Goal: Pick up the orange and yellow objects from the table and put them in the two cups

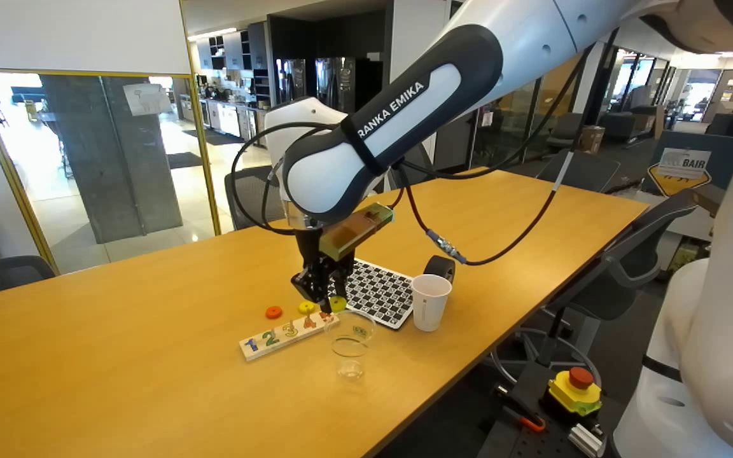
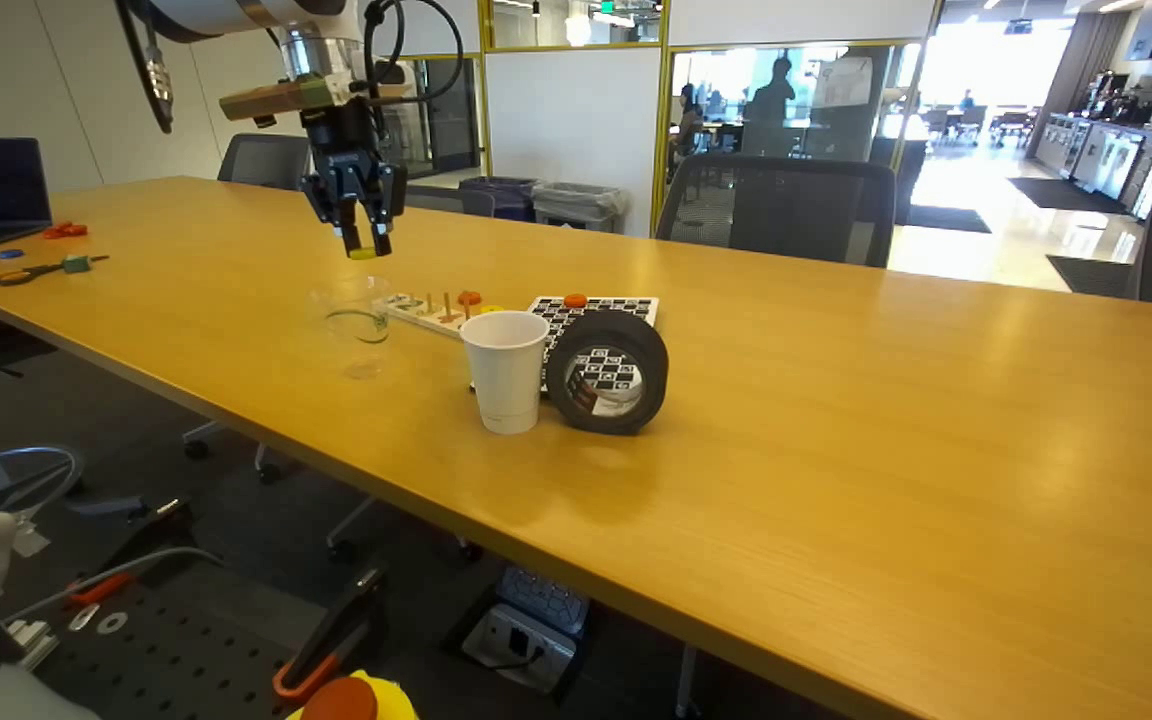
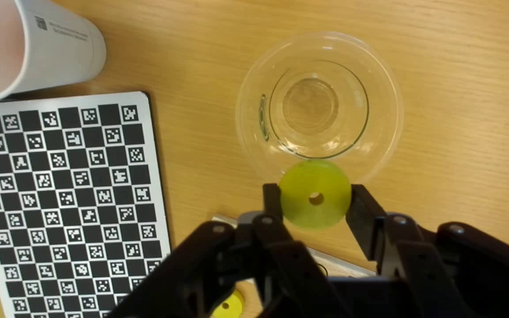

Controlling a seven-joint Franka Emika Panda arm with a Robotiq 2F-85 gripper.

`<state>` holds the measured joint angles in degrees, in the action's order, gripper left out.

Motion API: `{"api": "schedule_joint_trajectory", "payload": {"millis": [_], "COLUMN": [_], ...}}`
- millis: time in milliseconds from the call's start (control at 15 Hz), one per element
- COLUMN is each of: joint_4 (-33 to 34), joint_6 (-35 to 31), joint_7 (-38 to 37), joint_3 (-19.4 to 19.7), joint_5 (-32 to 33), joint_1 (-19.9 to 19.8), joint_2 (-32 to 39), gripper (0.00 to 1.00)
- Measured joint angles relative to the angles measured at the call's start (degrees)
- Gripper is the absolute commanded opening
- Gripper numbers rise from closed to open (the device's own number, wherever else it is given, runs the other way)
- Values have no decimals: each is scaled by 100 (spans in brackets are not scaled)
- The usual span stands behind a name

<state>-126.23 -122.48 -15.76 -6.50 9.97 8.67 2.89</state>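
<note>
The yellow disc (image 3: 315, 183), pinched edgewise in the gripper (image 2: 367, 245) above one side of the clear cup (image 3: 312, 104), should prove light and stiff (perhaps slick, though the material is unclear), so its opposite edges look the best hold.

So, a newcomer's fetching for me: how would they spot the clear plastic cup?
On the long light-brown wooden table, find the pale wooden strip with coloured numbers. The clear plastic cup stands upright close to it. Unlike the opaque white cup by the black-and-white checkered board, it is transparent.
</note>
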Motion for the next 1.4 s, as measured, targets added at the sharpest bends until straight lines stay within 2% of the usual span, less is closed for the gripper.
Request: {"api": "schedule_joint_trajectory", "payload": {"millis": [867,933,1000,1267,1333,1400], "joint_4": [-189,-189,-189,-189,-189,-186], "joint_6": [171,175,178,186,182,181], "joint_7": [-161,-147,-135,-143,-145,-149], "joint_3": [64,63,63,64,64,64], "joint_5": [-212,-240,-260,-274,-274,-274], "joint_1": [-93,-93,-93,-93,-93,-93], "joint_2": [38,42,47,61,61,60], "gripper": [22,53,68,95,100,100]}}
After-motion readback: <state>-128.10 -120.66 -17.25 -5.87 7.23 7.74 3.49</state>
